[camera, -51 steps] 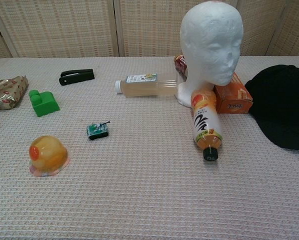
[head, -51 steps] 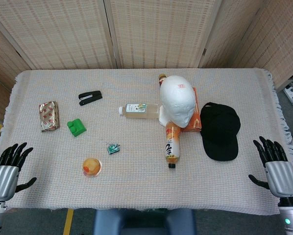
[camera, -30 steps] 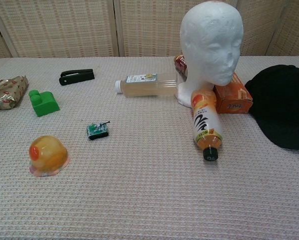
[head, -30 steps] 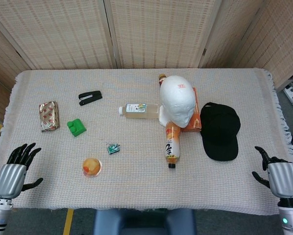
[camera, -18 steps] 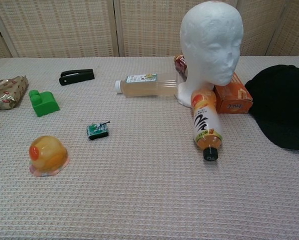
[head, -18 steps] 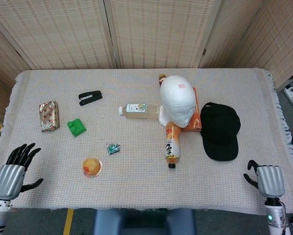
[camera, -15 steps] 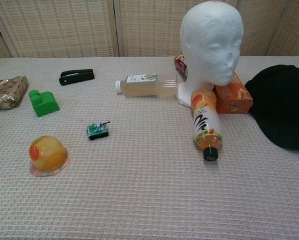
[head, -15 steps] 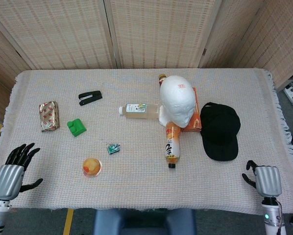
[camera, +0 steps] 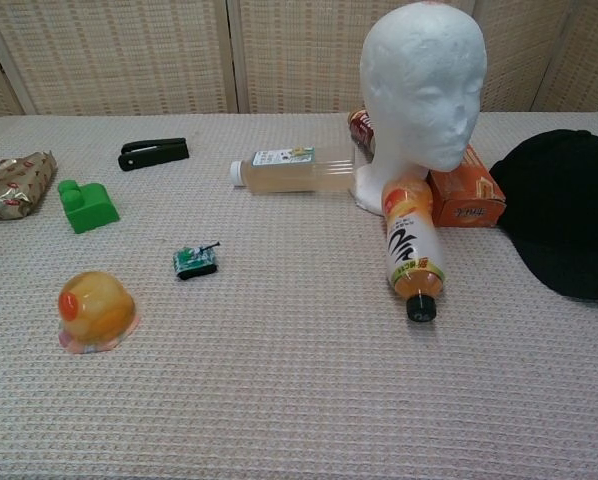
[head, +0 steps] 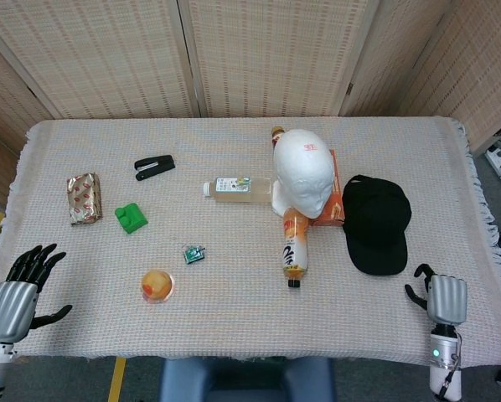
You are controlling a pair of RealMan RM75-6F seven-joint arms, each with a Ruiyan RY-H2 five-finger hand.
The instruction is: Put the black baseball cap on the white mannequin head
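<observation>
The black baseball cap [head: 376,222] lies flat on the table cloth, right of the white mannequin head [head: 305,167], which stands upright. In the chest view the cap [camera: 569,210] sits at the right edge and the head [camera: 424,85] faces forward. My right hand [head: 443,299] hovers at the table's front edge, just below and right of the cap's brim, back upward, thumb out, holding nothing. At the front left corner my left hand [head: 16,289] is held with fingers spread, empty. Neither hand shows in the chest view.
An orange drink bottle [head: 294,247] lies in front of the head, a clear bottle [head: 234,188] to its left, an orange box [head: 334,201] between head and cap. Further left are a stapler [head: 154,166], green block [head: 131,219], foil packet [head: 84,198], toy tank [head: 193,252] and jelly cup [head: 157,285].
My right hand has moved left along the front edge toward the cap and come down, its fingers now partly closed. The left hand has barely shifted. Objects have not moved.
</observation>
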